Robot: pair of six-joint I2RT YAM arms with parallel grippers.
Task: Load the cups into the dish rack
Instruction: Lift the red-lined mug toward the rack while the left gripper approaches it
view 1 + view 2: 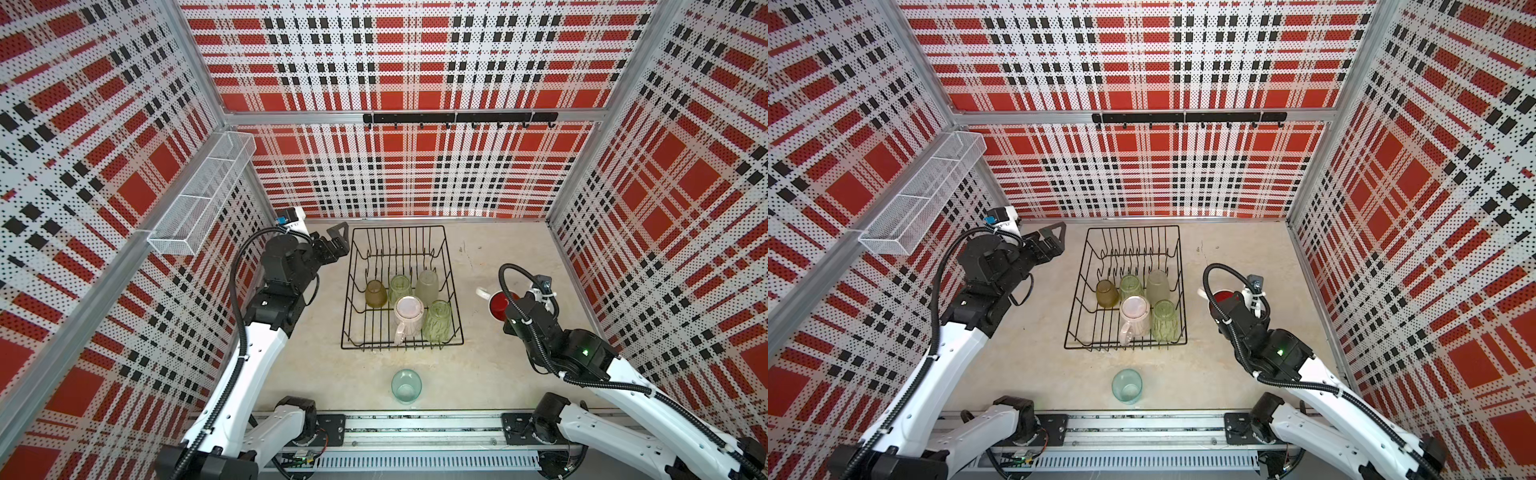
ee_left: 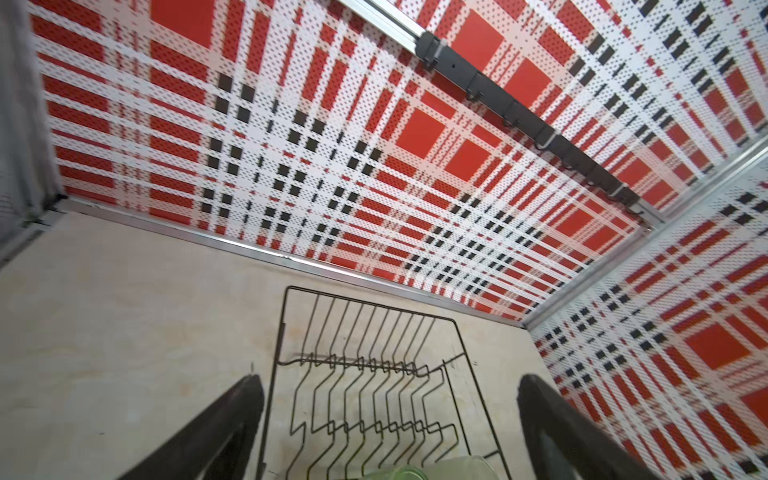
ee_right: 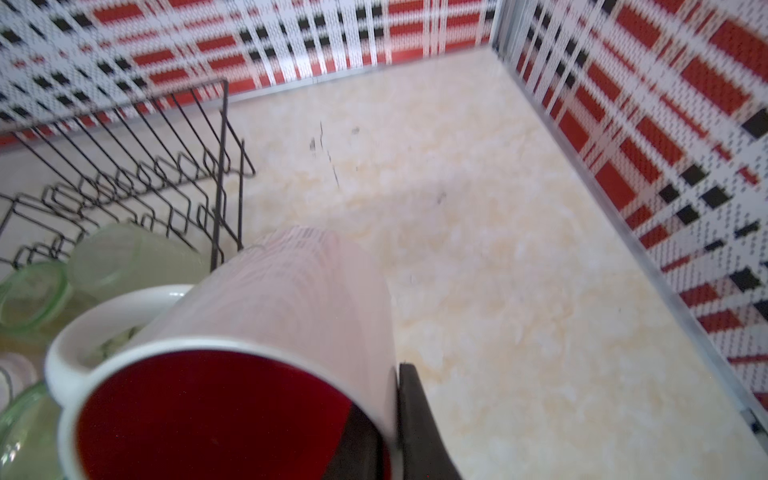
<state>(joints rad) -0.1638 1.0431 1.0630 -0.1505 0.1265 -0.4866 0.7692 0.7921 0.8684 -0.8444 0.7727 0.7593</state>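
The black wire dish rack (image 1: 399,227) (image 1: 1133,227) stands mid-table. In it are an amber cup (image 1: 376,294), a green tumbler (image 1: 401,286), a frosted cup (image 1: 427,286), a pink mug (image 1: 409,313) and a second green tumbler (image 1: 437,321). A teal cup (image 1: 406,386) (image 1: 1126,385) stands alone on the table in front of the rack. My right gripper (image 3: 390,399) is shut on the wall of the white mug with the red inside (image 3: 291,299) (image 1: 496,305), just right of the rack, with the mug tilted and its handle toward the rack. My left gripper (image 2: 388,380) (image 1: 338,239) hangs open and empty by the rack's far left corner.
A white mesh shelf (image 1: 199,195) juts from the left wall above the left arm. A black hook rail (image 1: 459,118) runs along the back wall. Plaid walls close three sides. The arms' base rail (image 1: 415,432) lines the front edge.
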